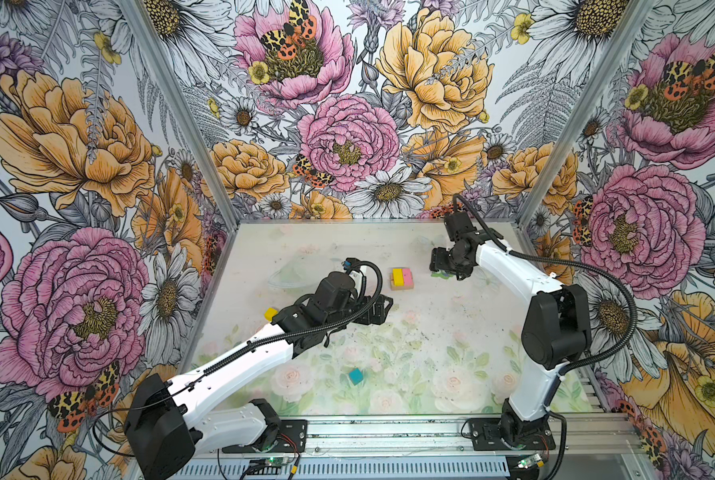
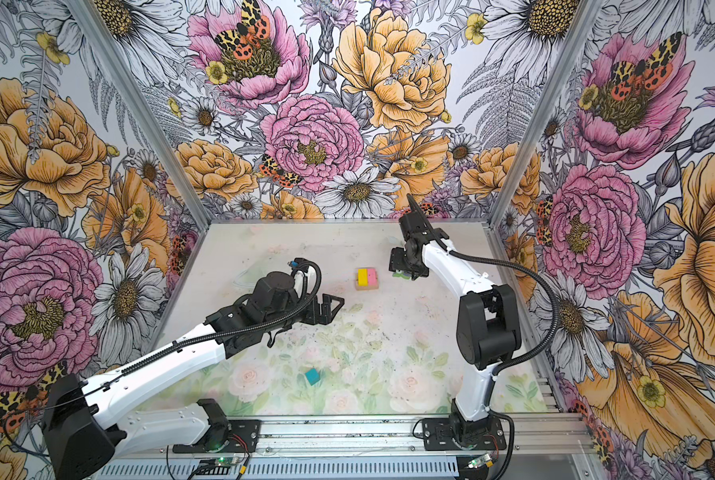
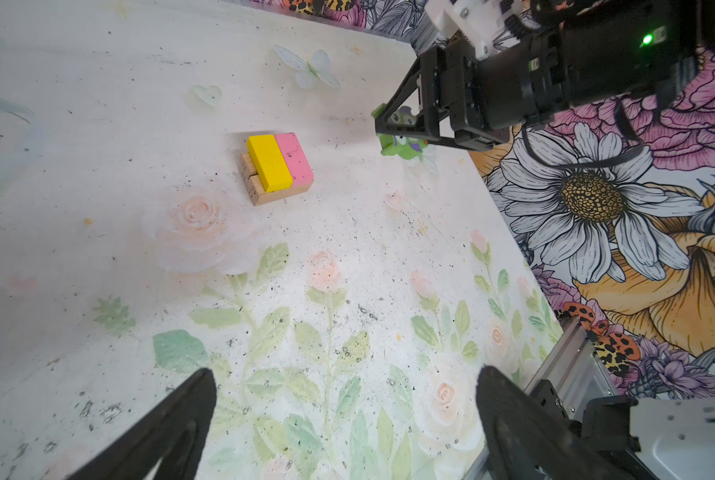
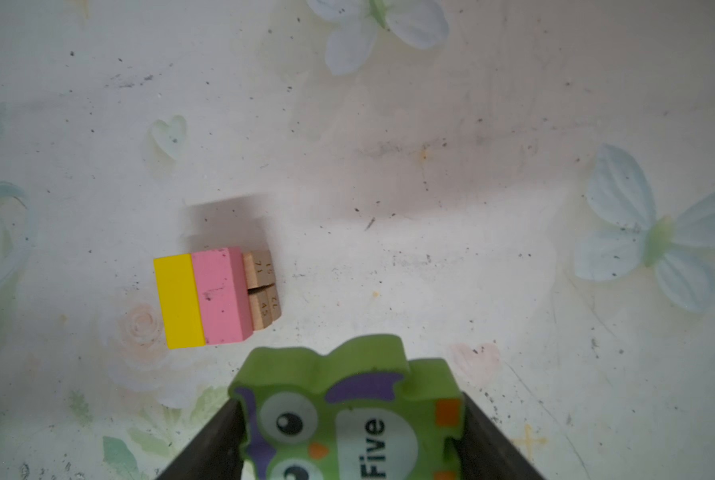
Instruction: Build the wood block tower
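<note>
Two layers make up the wood block tower (image 1: 402, 277): a yellow bar (image 3: 268, 162) and a pink slab (image 3: 295, 158) lie side by side, touching, across tan planks (image 3: 260, 193). It stands on the table (image 1: 451, 332) toward the back, near the middle. Just beside it the right tool (image 4: 349, 415) is clamped on a green owl figure (image 4: 347, 365) marked "Five". The left tool (image 3: 347, 374) hangs with its jaws spread wide and nothing between them, apart from the tower. A teal cube (image 1: 356, 375) lies alone near the front edge — a yellow cube (image 1: 270, 313) peeks out beside the left arm (image 1: 243, 361)
</note>
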